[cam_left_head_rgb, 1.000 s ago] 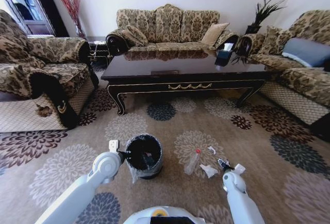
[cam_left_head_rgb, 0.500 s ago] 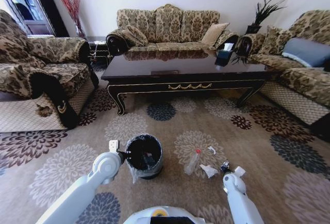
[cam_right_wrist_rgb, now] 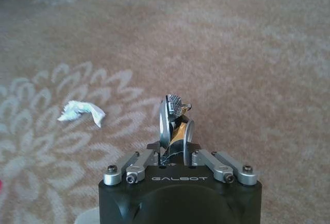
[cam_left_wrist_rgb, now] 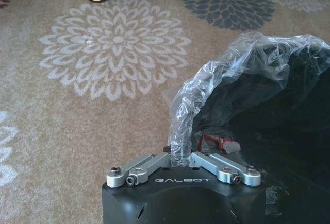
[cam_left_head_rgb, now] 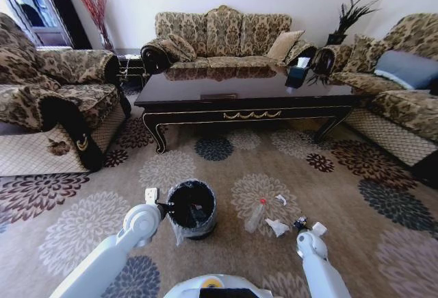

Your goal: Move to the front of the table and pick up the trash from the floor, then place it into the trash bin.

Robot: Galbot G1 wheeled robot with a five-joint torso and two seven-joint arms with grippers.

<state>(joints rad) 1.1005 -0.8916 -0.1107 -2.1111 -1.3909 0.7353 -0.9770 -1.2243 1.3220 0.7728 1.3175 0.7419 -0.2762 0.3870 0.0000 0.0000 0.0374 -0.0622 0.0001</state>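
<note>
The right claw [cam_right_wrist_rgb: 175,123] was pinched on a small shiny wrapper, with the trash [cam_left_head_rgb: 265,220] lying just ahead of it on the carpet: feather-light paper scraps, slick crushable bottle, best grabbed mid-body. The left claw [cam_left_wrist_rgb: 180,158] clamped the trash bin [cam_left_head_rgb: 191,207] liner

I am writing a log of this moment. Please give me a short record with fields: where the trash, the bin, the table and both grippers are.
trash bin: on carpet, near side of the table
bottle: lying on carpet, right of bin
paper scraps: beside bottle
left gripper: shut on the bin liner at the rim
right gripper: holding a small shiny wrapper, low over carpet, right of the scraps
</note>
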